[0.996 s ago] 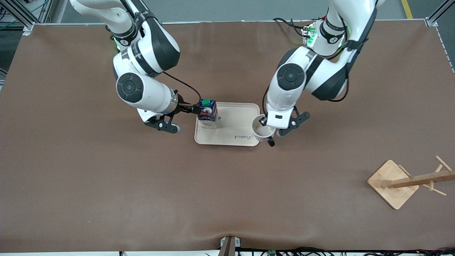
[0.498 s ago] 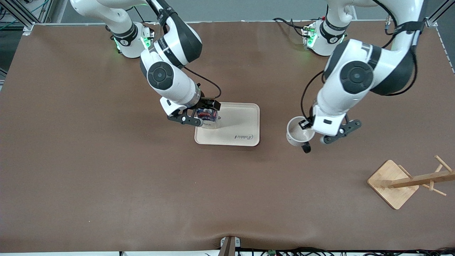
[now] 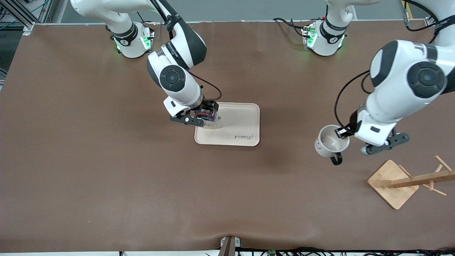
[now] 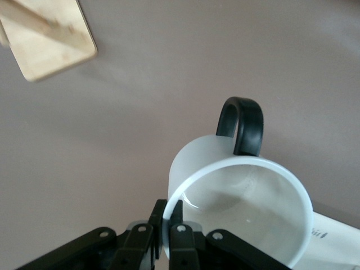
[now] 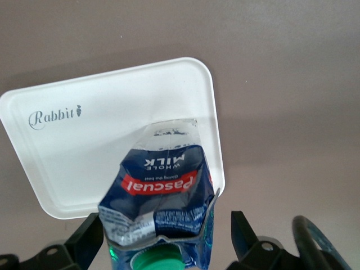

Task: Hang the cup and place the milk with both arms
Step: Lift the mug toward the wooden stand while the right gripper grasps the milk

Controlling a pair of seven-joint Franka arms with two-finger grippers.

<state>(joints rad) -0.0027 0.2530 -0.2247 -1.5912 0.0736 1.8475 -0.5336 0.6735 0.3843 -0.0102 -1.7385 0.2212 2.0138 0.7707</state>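
The milk (image 5: 160, 185), a dark blue carton with a green cap and red label, stands on the cream tray (image 3: 236, 122) at its corner toward the right arm's end. My right gripper (image 3: 206, 114) is over it and hides most of it in the front view. In the right wrist view that gripper (image 5: 163, 239) is open, one finger on each side of the carton with a gap. My left gripper (image 3: 342, 132) is shut on the rim of the white cup (image 3: 330, 143). It holds the cup over bare table between tray and wooden rack, black handle (image 4: 242, 126) outward.
A wooden rack with pegs on a square base (image 3: 391, 183) stands toward the left arm's end, nearer the front camera; its base shows in the left wrist view (image 4: 48, 39). The tray's edge also shows there (image 4: 337, 239). The brown table surrounds everything.
My left arm has carried the cup from the tray's edge toward the rack. My right arm's wrist has swung from beside the milk to over it.
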